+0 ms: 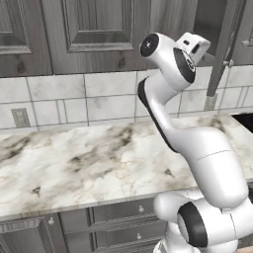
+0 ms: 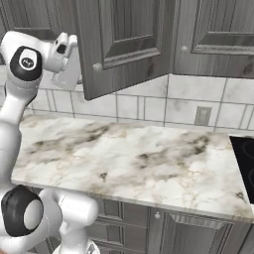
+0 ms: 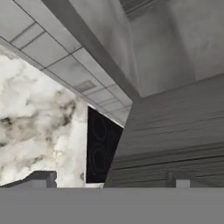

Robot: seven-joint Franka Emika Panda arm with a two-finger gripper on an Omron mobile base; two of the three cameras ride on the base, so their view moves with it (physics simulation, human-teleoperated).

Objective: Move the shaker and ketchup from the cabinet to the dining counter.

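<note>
The cabinet [image 1: 94, 29] is the dark grey-brown wall unit above the tiled wall. One of its doors [image 2: 124, 44] stands swung open, seen edge-on as door [image 1: 223, 49] in the left base view, with a dark opening [image 1: 210, 20] behind it. My hand [image 1: 196, 47] is raised to that opening, beside the open door. In the hand view my gripper [image 3: 113, 181] is open, its fingertips [image 3: 43, 178] far apart with nothing between them, close to a grey wooden panel [image 3: 175, 144]. The ketchup and the shaker are hidden. The dining counter is out of view.
A marble worktop [image 1: 84, 158] backed by white tiles [image 1: 99, 104] runs below the cabinet, with low drawer units [image 1: 123, 212] under it. A black cooktop [image 2: 245, 163] lies at its right end, also seen as cooktop [image 3: 99, 148]. A wall socket [image 2: 202, 115] sits in the tiles.
</note>
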